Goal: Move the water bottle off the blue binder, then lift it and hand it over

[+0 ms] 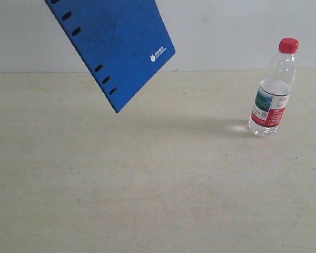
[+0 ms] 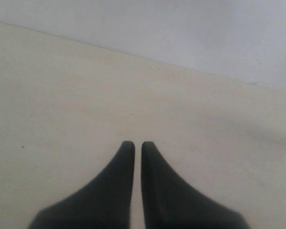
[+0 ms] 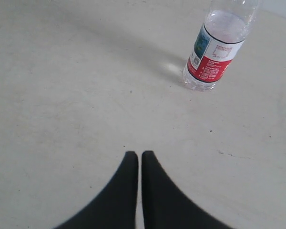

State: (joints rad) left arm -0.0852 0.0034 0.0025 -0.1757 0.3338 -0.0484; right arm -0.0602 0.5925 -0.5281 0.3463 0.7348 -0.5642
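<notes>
The water bottle [image 1: 272,89] is standing aside so the blue binder [image 1: 113,47] is hanging free — the left gripper [image 2: 137,145] and right gripper [image 3: 139,155] are pressing their jaws together, empty.

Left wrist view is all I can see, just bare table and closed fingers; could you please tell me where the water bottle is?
Observer: The water bottle stands upright on the table, at the right of the exterior view.
Operator: Is it on the binder?
Observer: No; the blue binder hangs tilted above the table at the upper left, apart from it.
Operator: And the right gripper?
Observer: The right gripper is shut and empty, short of the bottle.
</notes>
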